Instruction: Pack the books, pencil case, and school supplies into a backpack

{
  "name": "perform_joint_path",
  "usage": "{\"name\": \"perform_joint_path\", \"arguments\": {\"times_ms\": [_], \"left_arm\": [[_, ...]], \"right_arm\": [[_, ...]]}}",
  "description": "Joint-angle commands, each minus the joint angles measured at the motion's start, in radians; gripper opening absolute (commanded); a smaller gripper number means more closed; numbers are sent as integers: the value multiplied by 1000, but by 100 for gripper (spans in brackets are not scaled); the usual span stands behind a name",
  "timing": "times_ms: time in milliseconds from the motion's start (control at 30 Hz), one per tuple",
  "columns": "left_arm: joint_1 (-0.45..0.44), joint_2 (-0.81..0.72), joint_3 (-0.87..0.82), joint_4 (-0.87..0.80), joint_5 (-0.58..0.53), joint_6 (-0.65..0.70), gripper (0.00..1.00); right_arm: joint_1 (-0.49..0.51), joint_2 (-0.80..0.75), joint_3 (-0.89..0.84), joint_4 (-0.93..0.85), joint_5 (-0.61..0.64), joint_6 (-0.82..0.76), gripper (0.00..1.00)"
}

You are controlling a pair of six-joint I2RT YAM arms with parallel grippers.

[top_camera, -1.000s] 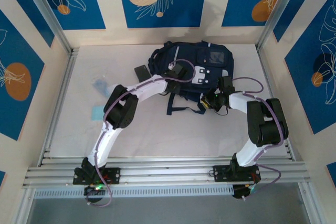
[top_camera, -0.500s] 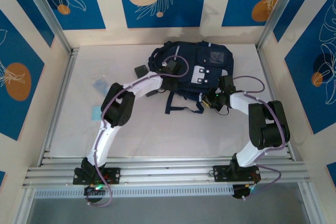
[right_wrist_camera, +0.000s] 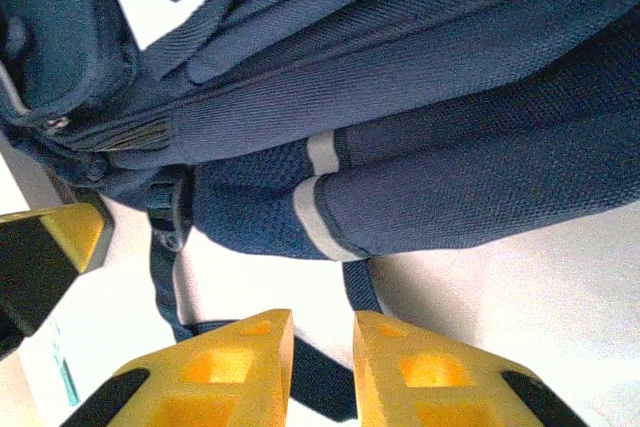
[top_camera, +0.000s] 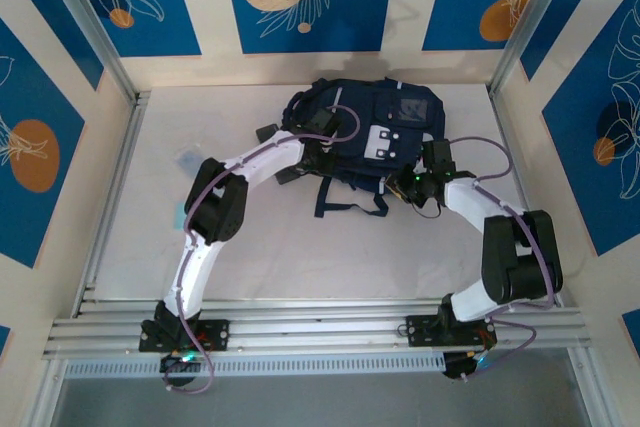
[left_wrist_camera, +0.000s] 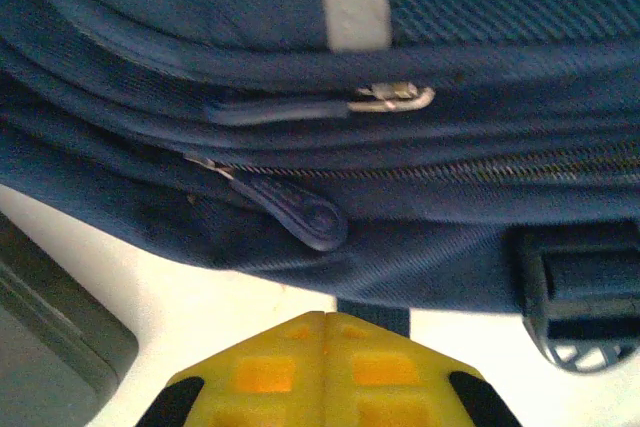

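The navy backpack (top_camera: 385, 127) lies flat at the back middle of the table. My left gripper (top_camera: 318, 143) is shut with nothing between its fingers (left_wrist_camera: 325, 319), which sit just short of the backpack's (left_wrist_camera: 300, 47) side seam, under a zip pull (left_wrist_camera: 305, 219). My right gripper (top_camera: 406, 190) is at the bag's lower right edge, slightly open (right_wrist_camera: 323, 315), and a dark strap (right_wrist_camera: 325, 387) runs behind the gap. The dark pencil case (top_camera: 266, 132) lies left of the bag and shows as a grey corner (left_wrist_camera: 50, 337). The books are out of view. A light-blue pad (top_camera: 178, 215) and a whitish piece (top_camera: 190, 159) lie far left.
Loose straps (top_camera: 350, 202) trail from the backpack toward the near edge. A strap buckle (left_wrist_camera: 580, 297) lies close to the right of my left fingers. Patterned walls and metal posts (top_camera: 85, 17) enclose the table on three sides.
The left gripper shut and moved only slightly at the backpack's side. The right arm's elbow swung outward to the right, and its jaws opened a little.
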State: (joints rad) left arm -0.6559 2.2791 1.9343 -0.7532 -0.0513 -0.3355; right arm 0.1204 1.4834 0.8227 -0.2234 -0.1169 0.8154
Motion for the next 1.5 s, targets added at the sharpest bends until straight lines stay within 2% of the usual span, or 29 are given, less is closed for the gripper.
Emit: {"name": "perform_joint_path", "arguments": {"times_ms": [0,100,367,467,533,667,700,733,767,833,867,1033,1133,1233,1467], "left_arm": [[15,-29,45,-88,98,117,0],[21,-28,60,-129,114,172,0],[71,-84,29,-118,-124,163,0],[78,-90,32,-115,-169,157,0],[79,-94,29,-106,-161,148,0],[73,-110,15,-71,-52,100,0],[70,-114,10,-60,-20,80,13],[67,-119,5,-47,3,58,30],[64,-122,-1,-33,18,37,41],[56,-124,-10,7,53,-7,53],[52,-121,-11,22,59,-22,55],[36,-57,43,32,-20,-66,53],[28,-11,86,22,-66,-68,45],[21,38,126,12,-59,-83,37],[8,122,155,-26,-69,-121,39]], "right_arm": [[4,-47,-1,-33,-47,-9,25],[15,-61,-6,-39,-63,-8,26],[54,-76,-21,-33,-59,7,26],[58,-78,-16,-33,-61,7,26],[61,-78,-11,-34,-61,6,26],[60,-77,-8,-33,-59,4,26],[61,-76,-8,-31,-59,5,26],[61,-74,-8,-30,-59,4,27],[61,-74,-10,-29,-58,5,28],[61,-74,-12,-24,-55,7,29],[60,-72,-13,-21,-55,7,29],[62,-66,-20,-7,-63,8,29],[60,-67,-21,-7,-62,4,29],[60,-67,-23,-4,-59,-1,29],[56,-64,-29,8,-62,1,28]]}}
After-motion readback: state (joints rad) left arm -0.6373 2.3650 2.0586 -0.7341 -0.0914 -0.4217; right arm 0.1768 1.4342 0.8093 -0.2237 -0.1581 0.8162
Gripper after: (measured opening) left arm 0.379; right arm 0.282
